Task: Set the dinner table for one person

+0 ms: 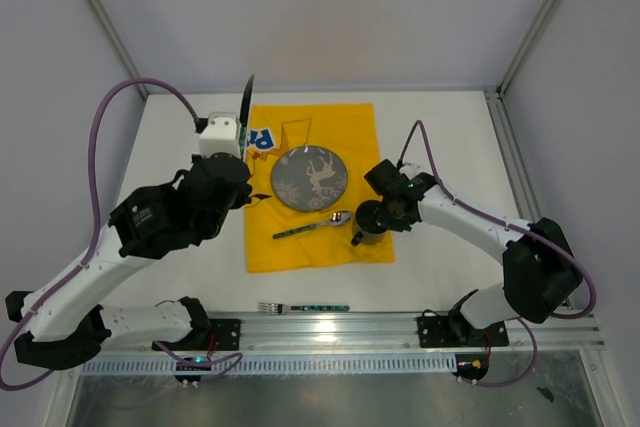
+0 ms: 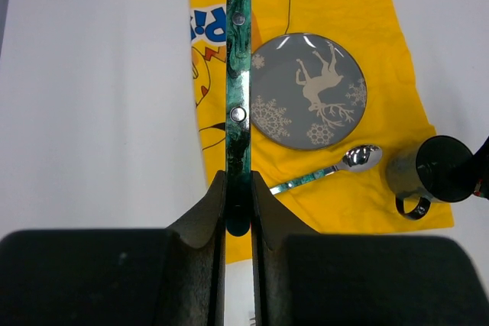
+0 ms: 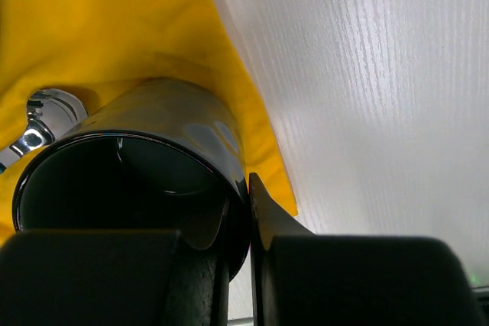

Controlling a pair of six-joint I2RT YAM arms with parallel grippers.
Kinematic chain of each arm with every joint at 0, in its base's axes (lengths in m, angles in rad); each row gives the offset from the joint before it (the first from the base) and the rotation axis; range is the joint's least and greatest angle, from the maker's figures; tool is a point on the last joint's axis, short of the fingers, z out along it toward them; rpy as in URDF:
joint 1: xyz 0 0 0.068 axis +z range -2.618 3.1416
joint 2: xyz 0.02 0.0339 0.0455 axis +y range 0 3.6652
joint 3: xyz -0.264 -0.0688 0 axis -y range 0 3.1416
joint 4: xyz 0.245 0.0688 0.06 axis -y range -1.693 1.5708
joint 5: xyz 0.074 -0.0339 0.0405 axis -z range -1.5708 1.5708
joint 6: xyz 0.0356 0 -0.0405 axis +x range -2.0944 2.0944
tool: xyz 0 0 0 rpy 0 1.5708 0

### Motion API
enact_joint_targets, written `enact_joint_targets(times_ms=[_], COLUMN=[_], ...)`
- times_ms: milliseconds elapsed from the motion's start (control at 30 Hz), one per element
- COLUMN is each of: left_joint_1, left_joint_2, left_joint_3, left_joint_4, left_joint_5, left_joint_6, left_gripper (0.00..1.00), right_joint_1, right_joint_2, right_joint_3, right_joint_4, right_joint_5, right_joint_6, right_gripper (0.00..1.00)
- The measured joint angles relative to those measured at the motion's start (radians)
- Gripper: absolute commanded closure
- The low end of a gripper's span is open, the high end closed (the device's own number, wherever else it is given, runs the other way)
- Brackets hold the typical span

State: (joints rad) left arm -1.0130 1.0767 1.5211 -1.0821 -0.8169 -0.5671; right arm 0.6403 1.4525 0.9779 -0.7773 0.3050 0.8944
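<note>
**Both arms loaded over the place setting**

The desk (image 1: 440, 137) is the wide matte white top under everything, reaching well past the yellow cloth (image 1: 355, 132) to the left and right. It looks hard, flat and rigid, nothing to take hold of, only to set things on. I'd expect cutlery to skid a little on the bare white, while the soft cloth could wrinkle if dragged.

The left tool (image 2: 238, 196) is clamped on the knife (image 2: 238, 74), with both fingers pinching the butt of the green marbled handle. The blade points away from the wrist toward the far side. That handle looks glossy and slim, so a grip this far back could let it swivel. The left arm is folded at the elbow, its wrist raised over the cloth's left edge.

The right tool (image 3: 238, 211) is closed on the dark mug (image 3: 153, 127), one finger inside the rim and one outside. The wall looks smooth and hard. Whether the base rests on the cloth I cannot tell. The right arm stretches in from the right, its wrist dipped over the cloth's near right corner, just beside the spoon (image 1: 312, 225).

The deer plate (image 1: 310, 177) sits mid-cloth, and the fork (image 1: 305, 306) lies on bare desk near the arms' bases.
</note>
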Motion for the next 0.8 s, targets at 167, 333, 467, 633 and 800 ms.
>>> enact_joint_targets(times_ms=[167, 333, 467, 633, 800], left_joint_1=[0.000, 0.000, 0.000, 0.000, 0.000], left_joint_2=[0.001, 0.001, 0.001, 0.001, 0.001], left_joint_3=[0.000, 0.000, 0.000, 0.000, 0.000], left_joint_4=[0.010, 0.011, 0.012, 0.012, 0.012], left_joint_5=[0.000, 0.000, 0.000, 0.000, 0.000], left_joint_6=[0.001, 0.001, 0.001, 0.002, 0.002], left_gripper=[1.00, 1.00, 1.00, 1.00, 1.00], right_joint_1=[0.000, 0.000, 0.000, 0.000, 0.000], right_joint_2=[-0.005, -0.005, -0.006, -0.007, -0.008], right_joint_3=[0.000, -0.002, -0.023, -0.027, -0.027], right_joint_4=[-0.021, -0.045, -0.047, -0.046, -0.046], right_joint_5=[0.010, 0.011, 0.003, -0.002, -0.006], right_joint_6=[0.008, 0.027, 0.040, 0.054, 0.072], right_gripper=[0.97, 0.97, 0.97, 0.69, 0.31])
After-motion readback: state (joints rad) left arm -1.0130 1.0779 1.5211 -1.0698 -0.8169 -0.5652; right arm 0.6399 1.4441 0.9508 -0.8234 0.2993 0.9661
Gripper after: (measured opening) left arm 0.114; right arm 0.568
